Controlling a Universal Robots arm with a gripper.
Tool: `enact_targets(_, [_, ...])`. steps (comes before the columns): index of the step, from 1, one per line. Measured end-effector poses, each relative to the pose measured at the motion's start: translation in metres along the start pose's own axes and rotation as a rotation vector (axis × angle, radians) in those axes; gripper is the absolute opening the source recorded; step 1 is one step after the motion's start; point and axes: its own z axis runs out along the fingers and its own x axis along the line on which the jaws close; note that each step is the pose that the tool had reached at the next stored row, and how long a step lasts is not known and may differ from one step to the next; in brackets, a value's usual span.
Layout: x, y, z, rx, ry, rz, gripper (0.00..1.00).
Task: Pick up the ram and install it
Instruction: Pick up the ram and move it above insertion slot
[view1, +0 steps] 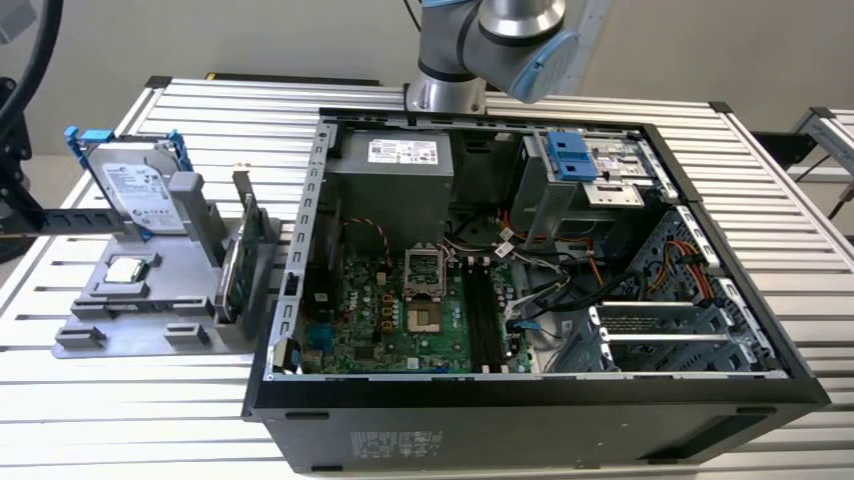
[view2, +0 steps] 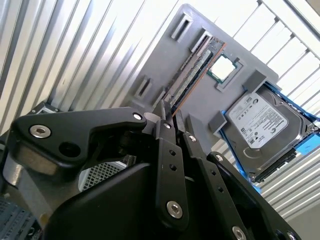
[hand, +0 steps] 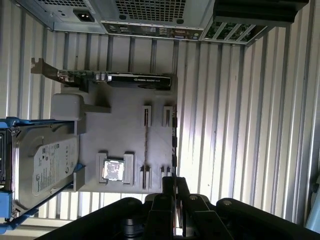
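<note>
Gripper (hand: 175, 186) is nearest the lens in both wrist views (view2: 176, 119). The black fingers are drawn close with a slim gap between them, and nothing is held.

Table (view1: 774, 200): slatted metal, carries everything.

Computer case (view1: 534, 420): open, at the centre of the exterior view. The arm (view1: 514, 35) rises at its 12 o'clock.

Motherboard (view1: 360, 320): at about 8 o'clock inside the case.

Holder tray (view1: 127, 322): grey, on the table at 9 o'clock of the case.

Hard drive (view1: 127, 190): in a blue bracket at the tray's 11 o'clock.

Graphics card (view1: 247, 260): upright on the tray's 3 o'clock edge, between tray and case.

Memory slots (view1: 483, 310): dark, at 3 o'clock of the board's socket. They look unfilled.

Ram (view2: 197, 75): a thin green stick standing on edge in the tray's slotted blocks (hand: 145, 147). It is just beside the processor (hand: 114, 170), on the side away from the hard drive. In the second wrist view the fingertips frame one end of the stick. They look apart from it, not touching.

Step in hand, as I judge it: approach. The ram is not yet picked and sits in its holder.

The grasp calls for the gap to straddle the thin edge squarely, in line with the stick. The lift then has to come straight out of the blocks. A skewed approach risks pressing on a block or the processor.
</note>
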Motion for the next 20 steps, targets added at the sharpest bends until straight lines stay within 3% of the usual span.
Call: enact_targets(20, [-0.0001,0.001,-0.0027,-0.0013,-0.0001,0.0,0.0])
